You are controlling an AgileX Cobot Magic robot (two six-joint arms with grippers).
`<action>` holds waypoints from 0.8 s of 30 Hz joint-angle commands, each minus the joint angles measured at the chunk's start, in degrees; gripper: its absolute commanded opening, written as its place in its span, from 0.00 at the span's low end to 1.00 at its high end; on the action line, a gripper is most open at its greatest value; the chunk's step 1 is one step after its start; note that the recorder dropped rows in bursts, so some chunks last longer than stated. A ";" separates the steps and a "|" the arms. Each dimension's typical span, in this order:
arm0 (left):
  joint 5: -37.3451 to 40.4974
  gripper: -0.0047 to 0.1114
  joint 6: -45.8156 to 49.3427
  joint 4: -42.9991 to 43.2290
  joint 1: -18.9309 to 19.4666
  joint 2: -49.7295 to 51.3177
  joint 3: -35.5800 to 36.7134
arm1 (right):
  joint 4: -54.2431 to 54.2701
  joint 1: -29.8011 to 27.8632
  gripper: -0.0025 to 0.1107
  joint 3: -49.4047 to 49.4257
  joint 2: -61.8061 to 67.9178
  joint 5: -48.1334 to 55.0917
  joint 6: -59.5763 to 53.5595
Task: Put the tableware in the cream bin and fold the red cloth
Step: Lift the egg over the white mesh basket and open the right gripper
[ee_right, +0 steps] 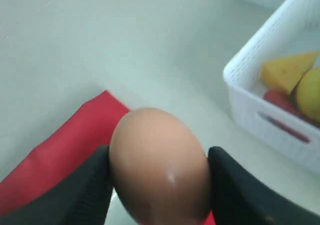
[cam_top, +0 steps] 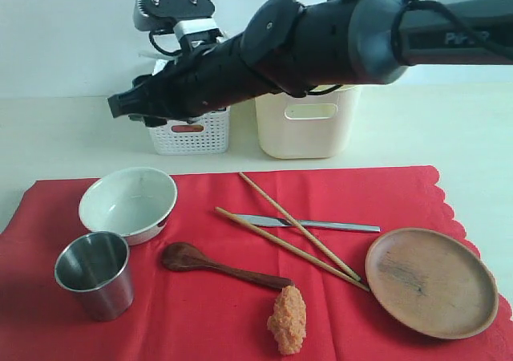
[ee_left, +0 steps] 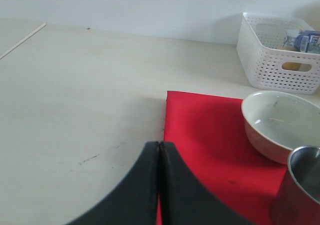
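Note:
The red cloth (cam_top: 240,317) lies flat and carries the tableware: a white bowl (cam_top: 128,202), steel cup (cam_top: 94,274), wooden spoon (cam_top: 216,265), two chopsticks (cam_top: 298,231), a knife (cam_top: 321,225) and a brown plate (cam_top: 431,281). The cream bin (cam_top: 304,124) stands behind the cloth. My right gripper (ee_right: 159,167) is shut on a brown egg (ee_right: 160,160), above the cloth's corner and short of the white basket (ee_right: 260,105); its arm reaches across to the left. My left gripper (ee_left: 159,145) is shut and empty, over the cloth's edge (ee_left: 210,135) near the bowl (ee_left: 280,122) and cup (ee_left: 302,185).
The white perforated basket (cam_top: 192,136) stands left of the cream bin and holds cheese (ee_right: 287,70), a lemon (ee_right: 310,92) and something red. An orange, rough food piece (cam_top: 288,319) lies on the cloth near the front. Bare table lies left of the cloth.

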 commanded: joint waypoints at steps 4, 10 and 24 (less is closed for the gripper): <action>-0.58 0.05 0.01 -0.07 -0.13 -0.27 0.21 | 0.42 -0.34 0.02 -12.56 10.51 -12.62 0.14; -0.58 0.05 0.01 -0.07 -0.13 -0.27 0.21 | 4.04 -0.34 0.02 -18.27 19.44 -24.00 0.64; -0.58 0.05 0.01 -0.07 -0.13 -0.27 0.21 | 4.93 -0.34 0.53 -27.36 29.97 -26.87 0.11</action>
